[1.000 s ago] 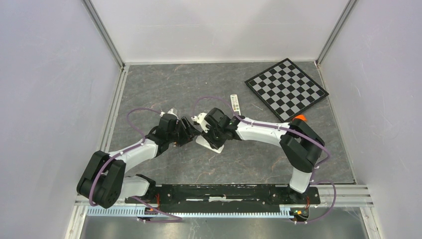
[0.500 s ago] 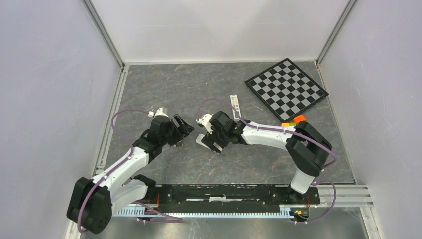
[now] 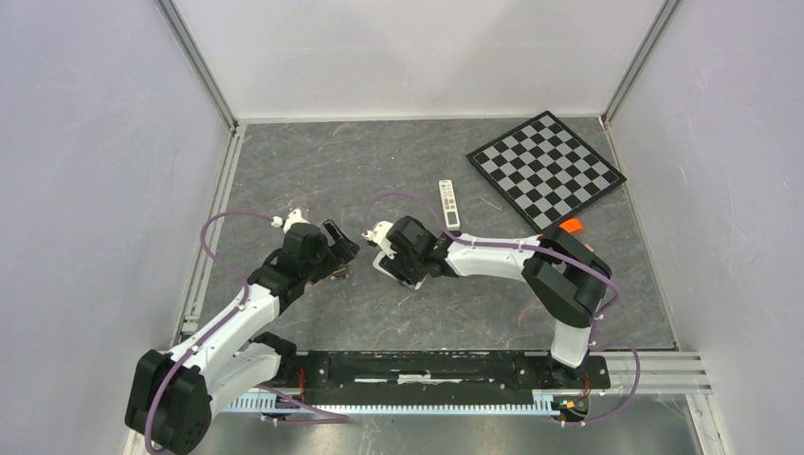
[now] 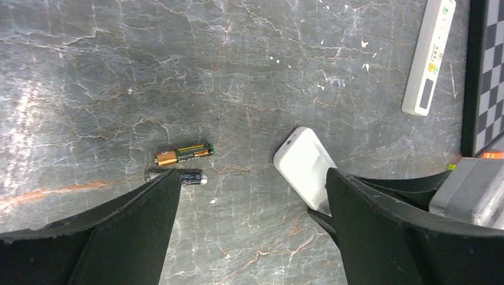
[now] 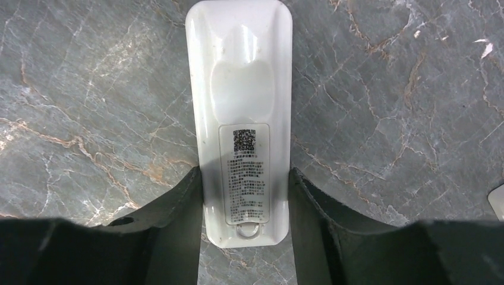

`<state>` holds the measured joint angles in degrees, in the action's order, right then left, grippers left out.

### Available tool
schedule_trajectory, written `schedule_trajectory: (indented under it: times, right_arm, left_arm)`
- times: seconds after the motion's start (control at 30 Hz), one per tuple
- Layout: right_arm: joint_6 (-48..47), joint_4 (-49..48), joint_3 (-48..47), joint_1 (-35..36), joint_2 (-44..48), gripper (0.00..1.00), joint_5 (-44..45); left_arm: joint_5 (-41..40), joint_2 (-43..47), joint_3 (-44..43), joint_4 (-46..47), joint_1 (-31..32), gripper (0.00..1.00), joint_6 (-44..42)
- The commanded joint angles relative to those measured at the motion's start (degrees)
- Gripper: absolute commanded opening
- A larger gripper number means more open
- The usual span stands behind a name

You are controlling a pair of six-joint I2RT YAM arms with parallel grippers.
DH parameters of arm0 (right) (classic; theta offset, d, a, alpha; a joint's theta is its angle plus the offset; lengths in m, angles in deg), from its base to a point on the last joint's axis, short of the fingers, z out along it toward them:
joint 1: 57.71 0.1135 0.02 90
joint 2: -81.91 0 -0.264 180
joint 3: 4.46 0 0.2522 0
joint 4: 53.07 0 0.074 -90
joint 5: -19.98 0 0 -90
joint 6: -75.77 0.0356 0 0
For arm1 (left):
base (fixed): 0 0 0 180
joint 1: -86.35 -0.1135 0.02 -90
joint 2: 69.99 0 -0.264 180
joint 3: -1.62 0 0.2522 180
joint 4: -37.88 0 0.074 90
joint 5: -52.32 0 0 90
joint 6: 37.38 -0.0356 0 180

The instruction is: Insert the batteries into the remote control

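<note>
Two batteries lie side by side on the marbled tabletop in the left wrist view: a gold-and-green one (image 4: 184, 154) and a dark one (image 4: 189, 177), the latter partly hidden by my left finger. My left gripper (image 4: 252, 178) (image 3: 338, 248) hangs open above the tabletop, empty. The white remote control (image 5: 241, 107) (image 4: 304, 166) (image 3: 384, 267) lies back side up, its label showing. My right gripper (image 5: 243, 196) (image 3: 406, 260) has both fingers pressed against the remote's long sides near its end.
A second, slimmer remote (image 3: 447, 203) (image 4: 429, 56) with coloured buttons lies further back. A chessboard (image 3: 545, 169) sits at the back right. White walls with metal rails close in the table.
My left arm has drawn back to the left, away from the right gripper, and its jaws have opened wider. The right gripper opened, then closed onto the remote.
</note>
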<state>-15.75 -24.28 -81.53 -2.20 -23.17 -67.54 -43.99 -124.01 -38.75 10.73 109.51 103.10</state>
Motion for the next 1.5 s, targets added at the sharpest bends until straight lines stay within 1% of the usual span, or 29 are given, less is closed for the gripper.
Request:
schedule_trajectory:
  times: [0.0,0.03,0.13,0.3,0.4,0.47,0.57,0.67,0.77,0.93,1.03,1.33,1.4,1.47]
  right_arm:
    - [1.4,-1.2,1.2,0.0,1.3,0.38,5.3]
    - [3.4,-1.6,2.2,0.0,2.7,0.37,6.0]
    - [4.9,-3.0,6.1,-0.1,7.2,0.35,9.0]
    - [9.1,-3.9,13.2,-0.5,17.1,0.35,18.3]
    - [12.9,-3.5,17.6,-2.5,22.5,0.35,23.9]
    - [15.7,-3.3,20.5,-5.1,25.9,0.35,26.4]
    - [19.7,-3.1,24.5,-11.7,29.6,0.37,26.0]
    - [23.0,-1.0,26.6,-16.8,30.6,0.39,26.5]
    - [24.6,-0.2,27.9,-19.9,30.1,0.41,25.6]
    - [24.9,-2.5,30.0,-23.3,28.7,0.43,20.2]
    - [25.2,-2.2,30.1,-24.3,27.7,0.47,19.3]
    - [24.1,-1.2,26.9,-25.0,28.5,0.81,18.6]
    - [22.6,-2.6,25.5,-25.0,28.8,0.84,17.6]
    - [21.6,-4.4,23.4,-25.0,27.9,0.84,15.2]
  left_arm:
    - [-2.9,0.9,-2.2,-1.1,-0.4,0.98,-3.1]
    - [-3.1,0.9,-2.2,-1.2,-0.4,0.98,-3.3]
    - [-3.6,1.0,-2.1,-1.6,-0.5,0.98,-3.6]
    - [-3.9,1.4,-2.1,-1.5,-0.6,0.98,-3.6]
    - [-4.0,1.5,-2.2,-1.5,-0.5,0.99,-3.7]
    - [-4.0,1.5,-2.3,-1.6,-0.6,0.98,-3.8]
    - [-3.7,1.4,-2.5,-1.4,-0.5,0.98,-4.0]
    - [-3.3,1.2,-2.7,-1.4,-0.5,0.98,-4.2]
    - [-3.1,1.1,-2.8,-1.4,-0.5,0.98,-4.4]
    - [-2.5,0.7,-2.7,-1.4,-0.6,0.98,-4.5]
    - [-2.3,0.6,-2.8,-1.5,-0.5,0.98,-4.6]
    - [-3.5,1.4,-2.7,-1.6,-0.5,0.99,-4.4]
    - [-3.9,1.8,-2.8,-1.5,-0.5,0.98,-4.4]
    - [-4.2,2.1,-2.9,-1.6,-0.6,0.98,-4.3]
